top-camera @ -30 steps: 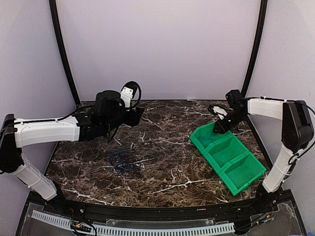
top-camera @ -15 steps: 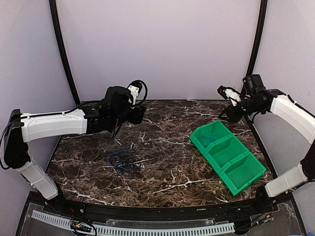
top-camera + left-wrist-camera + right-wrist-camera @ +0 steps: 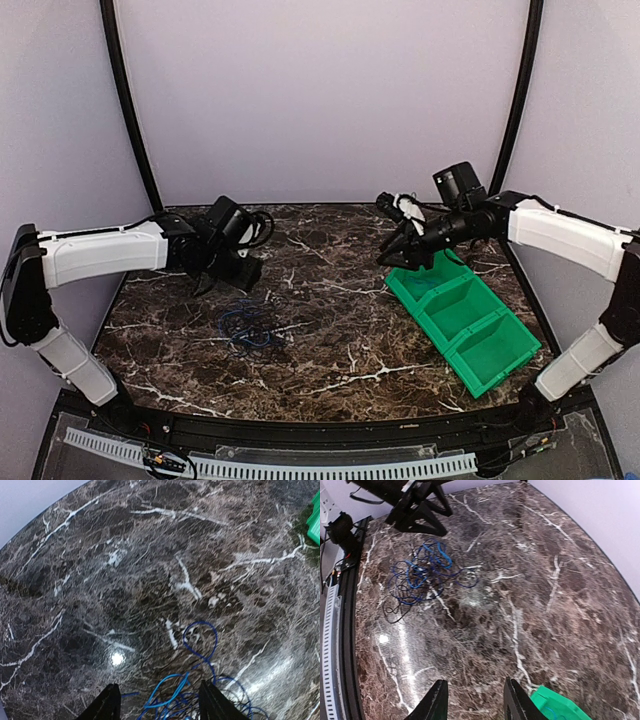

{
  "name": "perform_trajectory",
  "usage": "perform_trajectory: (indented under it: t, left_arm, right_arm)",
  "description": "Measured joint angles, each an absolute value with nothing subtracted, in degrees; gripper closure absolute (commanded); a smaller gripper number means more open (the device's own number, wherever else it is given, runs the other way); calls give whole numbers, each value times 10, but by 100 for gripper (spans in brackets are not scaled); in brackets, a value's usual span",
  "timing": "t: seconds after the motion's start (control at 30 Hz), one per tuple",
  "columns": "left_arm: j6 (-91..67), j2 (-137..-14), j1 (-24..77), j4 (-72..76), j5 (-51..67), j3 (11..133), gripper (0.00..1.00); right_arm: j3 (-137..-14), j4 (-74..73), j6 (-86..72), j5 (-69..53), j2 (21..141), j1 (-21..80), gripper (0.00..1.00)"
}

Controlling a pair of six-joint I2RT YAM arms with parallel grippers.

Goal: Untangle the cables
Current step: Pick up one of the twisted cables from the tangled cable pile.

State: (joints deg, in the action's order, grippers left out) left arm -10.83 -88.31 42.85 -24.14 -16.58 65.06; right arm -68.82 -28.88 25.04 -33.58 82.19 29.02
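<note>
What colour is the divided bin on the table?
Green bin; it shows best in the top external view.

The left arm [image 3: 100, 252], white shells with black joints, reaches from the left edge toward centre frame, wrist pitched down. The black two-fingered left hand [image 3: 238, 274]: fingers [image 3: 107, 706] parted, nothing held. The right arm [image 3: 560, 232], same build, extends from the right edge toward centre. The right hand [image 3: 392, 240]: fingers parted, empty.

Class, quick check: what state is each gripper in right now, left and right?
Left gripper: open, holding nothing, close by the cables.
Right gripper: open, empty.
</note>
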Motion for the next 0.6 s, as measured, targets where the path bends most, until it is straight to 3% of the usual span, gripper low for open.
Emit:
perform_trajectory:
  t: [0.37,0.6]
  left_arm:
    - [-41,-999,413,-390,-156,690,48]
    - [-6,-1028,413,-406,-155,715,63]
  right_arm:
    - [-602,-253,261,-427,883,333,62]
    - [-602,-253,275,-438,891,334,62]
